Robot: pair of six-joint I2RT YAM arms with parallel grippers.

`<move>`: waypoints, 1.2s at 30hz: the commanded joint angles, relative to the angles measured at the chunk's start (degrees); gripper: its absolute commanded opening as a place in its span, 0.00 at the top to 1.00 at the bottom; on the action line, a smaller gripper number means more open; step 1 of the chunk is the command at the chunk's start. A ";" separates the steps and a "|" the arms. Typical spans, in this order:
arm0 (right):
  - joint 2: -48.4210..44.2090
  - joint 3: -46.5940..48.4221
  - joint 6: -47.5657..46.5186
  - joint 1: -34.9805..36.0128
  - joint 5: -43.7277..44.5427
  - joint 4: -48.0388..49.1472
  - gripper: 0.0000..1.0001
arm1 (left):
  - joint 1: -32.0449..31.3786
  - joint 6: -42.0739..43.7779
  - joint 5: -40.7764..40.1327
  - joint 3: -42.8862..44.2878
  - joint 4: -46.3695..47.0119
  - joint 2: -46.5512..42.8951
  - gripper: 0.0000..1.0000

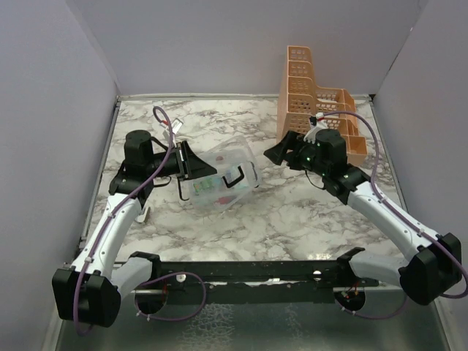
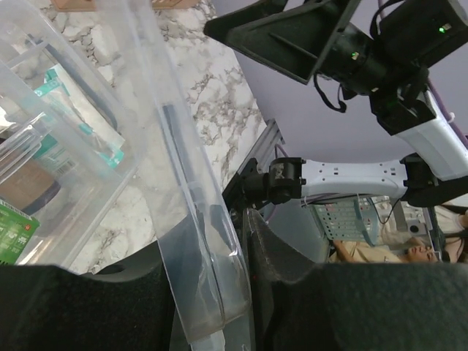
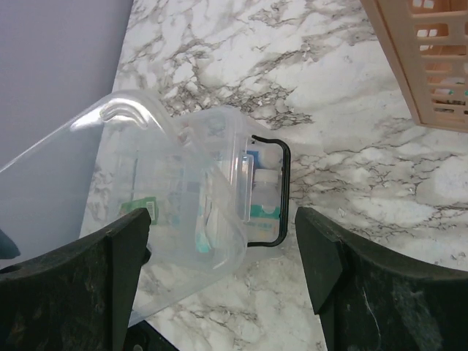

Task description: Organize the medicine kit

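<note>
The left gripper (image 1: 186, 167) is clamped on the thin clear lid (image 3: 110, 146) of the clear box (image 1: 223, 183); in its own wrist view the plastic sheet runs straight down between the two dark fingers (image 2: 292, 285), so the hold looks edge-on and shallow; the right gripper (image 1: 280, 151) hangs just beside the box's far side with its fingers spread wide and nothing between them, the black latch (image 3: 274, 190) lying in the gap below; the box sits tilted near the middle of the marble table (image 1: 292, 219), lid off and held above it, with packets (image 3: 259, 197) showing through its wall; the orange basket (image 1: 322, 102) stands well apart at the back right, and whether it holds more supplies is hard to tell. The step in hand appears to be bringing the loose lid over the packed box to close it; done well, the left arm would hold the lid without twisting, since thin plastic flexes and slips, and the right would take the lid's free side and help set it on the box.
</note>
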 commanded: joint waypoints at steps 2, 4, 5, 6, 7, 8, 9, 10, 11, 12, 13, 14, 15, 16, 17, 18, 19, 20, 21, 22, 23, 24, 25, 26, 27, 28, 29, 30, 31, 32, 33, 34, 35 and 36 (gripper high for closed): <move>4.11 -2.86 -1.22 0.24 -5.93 12.60 0.19 | 1.46 0.91 5.85 -0.48 1.80 1.26 0.69; 5.97 -3.18 -1.08 0.26 -8.65 15.13 0.20 | 1.61 1.05 6.04 -0.73 2.25 2.16 0.69; 6.89 -3.20 -1.15 0.27 -9.59 15.87 0.21 | 1.83 1.17 5.98 -0.80 2.33 2.48 0.69; 8.02 -3.25 -1.10 0.27 -9.67 16.31 0.21 | 2.01 1.25 5.81 -0.94 2.34 2.88 0.69; 8.69 -3.35 -0.96 0.27 -9.24 16.48 0.21 | 2.33 1.61 5.27 -0.83 1.82 3.23 0.69; 9.17 -3.57 -0.91 0.27 -8.92 16.63 0.21 | 2.68 2.24 4.75 -0.61 1.06 3.61 0.69; 9.71 -3.74 -0.97 0.27 -8.80 16.75 0.22 | 3.08 2.97 4.33 -0.34 0.41 3.93 0.72; 10.21 -3.85 -1.00 0.31 -8.96 16.84 0.22 | 3.52 3.35 3.71 -0.07 0.14 4.05 0.74; 10.66 -3.99 -0.99 0.33 -9.22 16.93 0.22 | 3.84 3.36 2.94 0.01 0.28 4.18 0.75; 11.03 -4.16 -0.92 0.40 -9.64 16.94 0.23 | 4.06 3.27 2.38 0.05 0.66 4.50 0.77; 11.21 -4.36 -0.90 0.47 -10.02 16.69 0.23 | 4.17 2.86 2.18 -0.01 1.28 4.89 0.78; 11.14 -4.63 -0.86 0.62 -10.12 16.55 0.24 | 4.24 2.36 2.04 -0.19 1.90 5.29 0.79; 10.68 -5.32 -0.77 0.76 -10.20 16.64 0.24 | 4.28 1.98 1.90 -0.31 2.56 5.50 0.79; 10.03 -6.00 -0.69 0.79 -10.45 16.90 0.24 | 4.35 1.45 1.77 -0.60 3.20 5.68 0.80; 9.11 -6.83 -0.64 0.77 -10.63 17.16 0.24 | 4.37 0.96 1.77 -0.80 3.84 5.74 0.80; 8.35 -7.70 -0.59 0.75 -10.66 17.40 0.24 | 4.45 0.44 1.78 -0.91 4.39 5.75 0.81; 7.47 -8.38 -0.49 0.79 -10.64 17.41 0.24 | 4.46 -0.51 1.92 -0.95 5.08 5.70 0.82; 6.66 -9.01 -0.40 0.79 -10.71 17.27 0.24 | 4.46 -1.51 2.08 -1.02 5.90 5.70 0.82; 6.00 -9.47 -0.19 0.79 -10.83 17.06 0.24 | 4.50 -2.88 2.26 -1.16 7.27 5.60 0.83; 5.39 -9.85 0.13 0.75 -11.03 16.90 0.24 | 4.52 -4.99 2.67 -1.52 9.00 5.39 0.84; 4.73 -10.21 0.42 0.79 -11.28 16.73 0.24 | 4.47 -7.58 3.22 -2.16 11.94 5.13 0.84; 4.18 -10.57 0.87 0.79 -11.39 16.63 0.24 | 4.46 -10.42 3.94 -2.79 15.04 4.89 0.84; 3.60 -10.97 1.32 0.77 -11.45 16.64 0.24 | 4.46 -12.56 4.34 -3.22 17.37 4.73 0.84; 2.96 -11.51 1.83 0.79 -11.45 16.81 0.24 | 4.50 -14.29 4.38 -3.39 19.16 4.58 0.85; 2.27 -11.84 2.24 0.87 -11.41 16.93 0.24 | 4.51 -15.80 4.25 -3.37 20.55 4.53 0.85; 1.60 -12.16 2.79 0.84 -11.31 16.98 0.24 | 4.47 -17.27 4.08 -3.31 21.95 4.52 0.85; 1.13 -12.31 3.18 0.85 -11.22 17.10 0.24 | 4.46 -18.94 3.97 -3.33 23.60 4.58 0.85; 0.74 -12.40 3.49 0.87 -11.13 17.13 0.25 | 4.50 -20.26 3.78 -3.24 25.18 4.79 0.85; 0.37 -12.47 3.80 0.88 -10.98 17.13 0.25 | 4.48 -21.01 3.47 -3.01 26.20 4.97 0.85; 0.16 -12.45 4.03 0.88 -10.82 17.09 0.25 | 4.48 -21.19 3.09 -2.58 26.49 5.26 0.85; 0.10 -12.47 4.22 0.88 -10.50 16.98 0.25 | 4.46 -21.30 2.78 -2.16 26.63 5.53 0.85; 0.07 -12.49 4.36 0.88 -10.29 16.96 0.25 | 4.46 -21.41 2.51 -1.77 26.70 5.83 0.85; 0.11 -12.50 4.56 0.88 -10.05 16.90 0.25 | 4.48 -21.69 2.17 -1.44 27.12 6.14 0.85; 0.29 -12.56 4.77 0.88 -9.83 16.86 0.25 | 4.46 -21.90 1.96 -1.13 27.45 6.45 0.85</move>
